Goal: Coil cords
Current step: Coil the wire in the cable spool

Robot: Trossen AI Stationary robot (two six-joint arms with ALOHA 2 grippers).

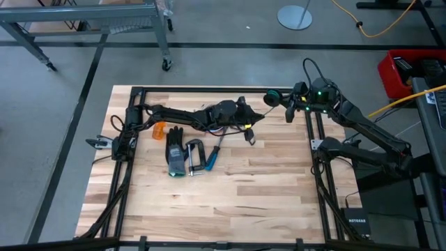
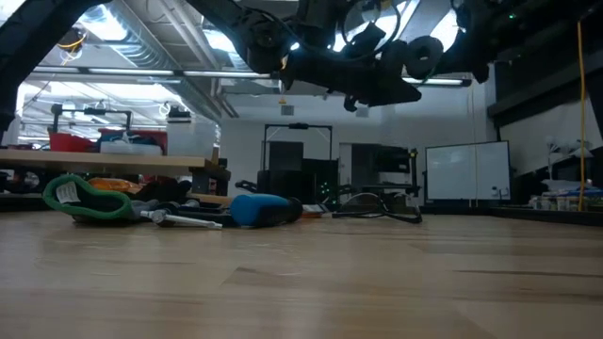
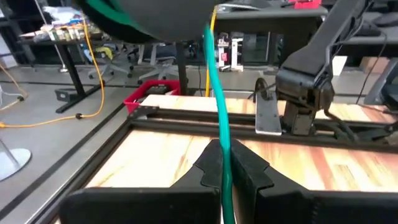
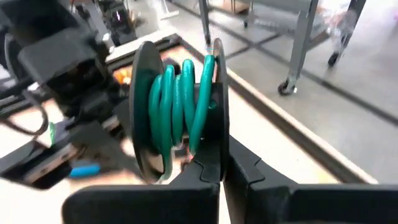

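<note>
Teal cord [image 4: 180, 99] winds round the right pincer's [image 4: 221, 163] spool [image 4: 144, 93], left pincer [image 3: 225, 163] pinching its tail.

Grey concrete floor [image 1: 223, 63] surrounds the light wood-plank table [image 1: 230, 195]; a metal cart on castors [image 1: 90, 21] stands beyond the table's far left corner, a round grey stand base [image 1: 295, 15] sits near the far edge, and a yellow cable [image 1: 380, 21] trails across the floor at far right. A red bin [image 1: 397, 70] sits off the table's right side. The low view shows a whiteboard [image 2: 468, 171], a dark doorway [image 2: 298, 151], and bright ceiling lights [image 2: 104, 24].
</note>
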